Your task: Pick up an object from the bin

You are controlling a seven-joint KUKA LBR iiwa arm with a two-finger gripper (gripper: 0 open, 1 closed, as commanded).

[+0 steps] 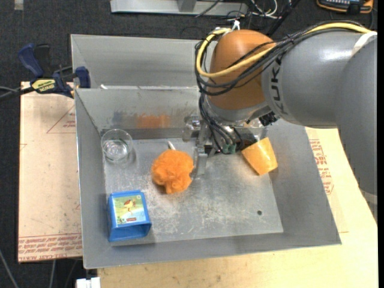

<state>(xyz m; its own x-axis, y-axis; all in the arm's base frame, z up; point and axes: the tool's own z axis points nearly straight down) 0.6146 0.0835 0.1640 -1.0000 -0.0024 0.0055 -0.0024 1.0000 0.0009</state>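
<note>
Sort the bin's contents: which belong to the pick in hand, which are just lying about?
Job in hand: gripper; orange fluffy ball, mid-bin, close beside it.
Lying about: clear cup, left; blue box, lower-left corner; orange cup, right.

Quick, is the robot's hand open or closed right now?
Hand: cannot be told. It is right beside the orange fluffy ball.

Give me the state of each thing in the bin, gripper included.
Clear cup: upright, far left.
Orange fluffy ball: resting loose, centre.
Blue box: lying front left, picture face up.
Orange cup: tipped on its side, right.
Gripper: low at the fluffy ball's right edge.
</note>
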